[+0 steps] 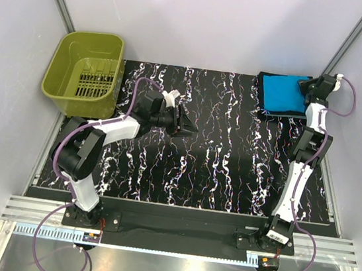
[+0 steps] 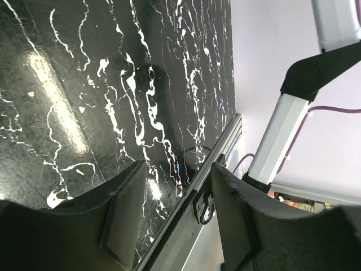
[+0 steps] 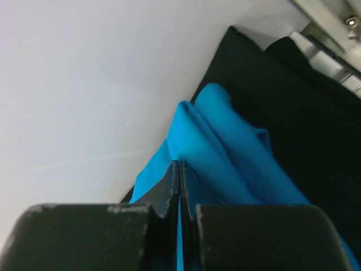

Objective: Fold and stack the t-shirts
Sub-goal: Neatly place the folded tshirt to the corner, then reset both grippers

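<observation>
Top external view has the job looking close to finished: the turquoise t-shirt (image 1: 285, 94) lies folded into a neat rectangle at the far right corner of the table (image 1: 218, 160), sitting on top of the black t-shirt (image 1: 266, 76), whose dark edges peek out around it. So folding and stacking both look done, as far as I can judge; what seems left is for the right gripper (image 1: 315, 86) to let go and back away without dragging the top layer askew. From the right wrist view its jaws are pressed together on a raised fold of the turquoise cloth, pinching it just beside the pale side wall (image 3: 84, 84), with the black cloth spread underneath. The left gripper (image 1: 186, 119) hangs over the marbled tabletop left of centre, jaws apart and holding nothing, well apart from the stack. An olive-green basket (image 1: 65, 77) stands at the far left corner, nowhere near the work. Nothing lies between the arms; the only tight spot I can see is the wall and the metal rail crowding that right corner, leaving little room for the wrist to pull out.
</observation>
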### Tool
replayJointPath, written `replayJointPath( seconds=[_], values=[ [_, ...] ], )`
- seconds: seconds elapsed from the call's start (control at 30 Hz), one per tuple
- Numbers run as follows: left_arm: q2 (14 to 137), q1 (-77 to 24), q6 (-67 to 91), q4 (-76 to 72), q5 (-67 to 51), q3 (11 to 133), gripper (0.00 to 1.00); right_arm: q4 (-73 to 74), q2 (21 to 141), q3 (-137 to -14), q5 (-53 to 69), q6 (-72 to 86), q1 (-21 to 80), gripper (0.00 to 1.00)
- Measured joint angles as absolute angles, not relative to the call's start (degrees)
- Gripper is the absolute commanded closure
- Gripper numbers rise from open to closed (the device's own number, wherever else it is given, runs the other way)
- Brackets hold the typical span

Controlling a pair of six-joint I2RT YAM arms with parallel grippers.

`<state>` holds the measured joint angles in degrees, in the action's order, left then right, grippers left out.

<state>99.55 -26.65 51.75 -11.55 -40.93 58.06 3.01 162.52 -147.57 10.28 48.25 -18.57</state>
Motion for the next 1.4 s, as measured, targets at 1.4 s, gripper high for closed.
replayJointPath(
  seconds=[1.4],
  values=[
    [59.5, -26.6, 63.6, -12.6, -27.9, 24.0, 0.39, 1.9, 81.4, -61.1, 25.7, 51.6, -0.4, 1.0]
  ],
)
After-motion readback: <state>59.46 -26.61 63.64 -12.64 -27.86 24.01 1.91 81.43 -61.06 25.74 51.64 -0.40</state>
